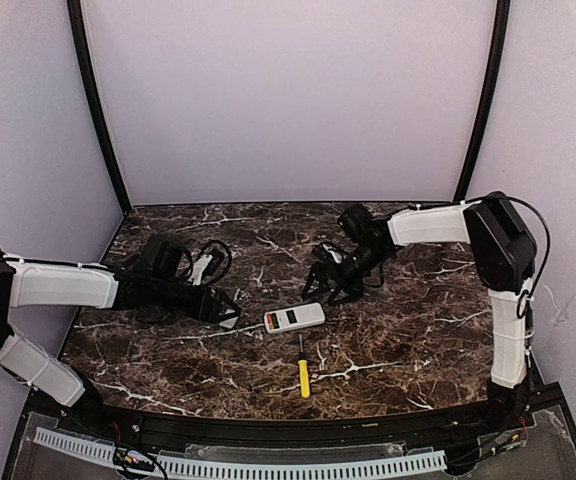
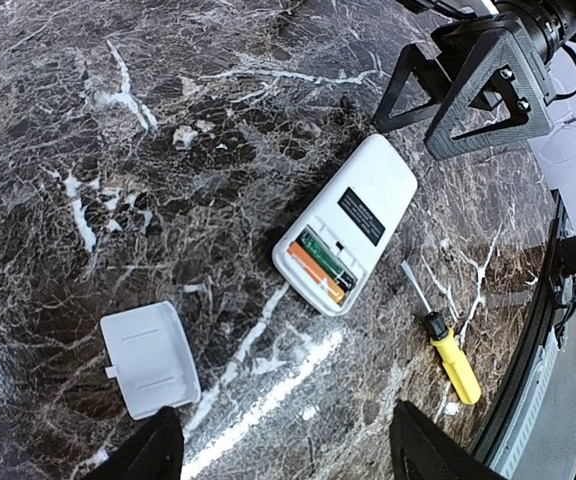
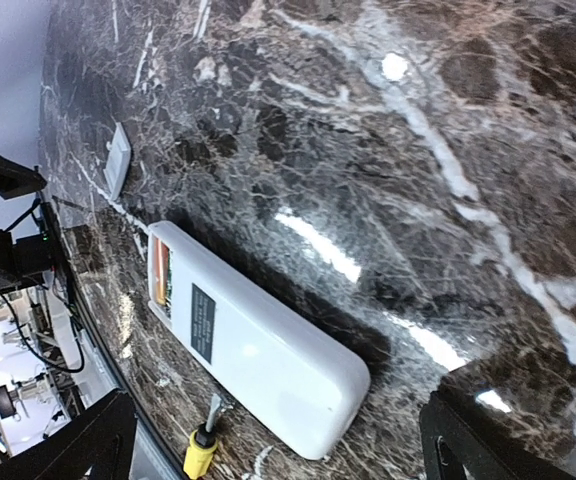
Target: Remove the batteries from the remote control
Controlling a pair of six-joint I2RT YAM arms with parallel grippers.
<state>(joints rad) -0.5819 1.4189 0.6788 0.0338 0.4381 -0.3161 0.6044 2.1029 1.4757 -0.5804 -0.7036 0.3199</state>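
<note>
The white remote control (image 1: 294, 318) lies back-up mid-table with its battery bay uncovered. Two batteries (image 2: 320, 270), one orange and one green, sit side by side in the bay of the remote control (image 2: 368, 195). In the right wrist view only an orange sliver of the batteries (image 3: 156, 270) shows at the far end of the remote control (image 3: 268, 360). My right gripper (image 1: 333, 288) stands open by the remote's closed end, and the right gripper (image 3: 278, 405) grips nothing. My left gripper (image 1: 224, 310) is left of the remote; the left gripper (image 2: 288, 445) is open and empty.
The white square cover piece (image 2: 150, 358) lies on the marble by my left fingers. A yellow-handled screwdriver (image 1: 304, 378) lies in front of the remote, tip toward it. Black cables (image 1: 183, 262) are bunched at the front left.
</note>
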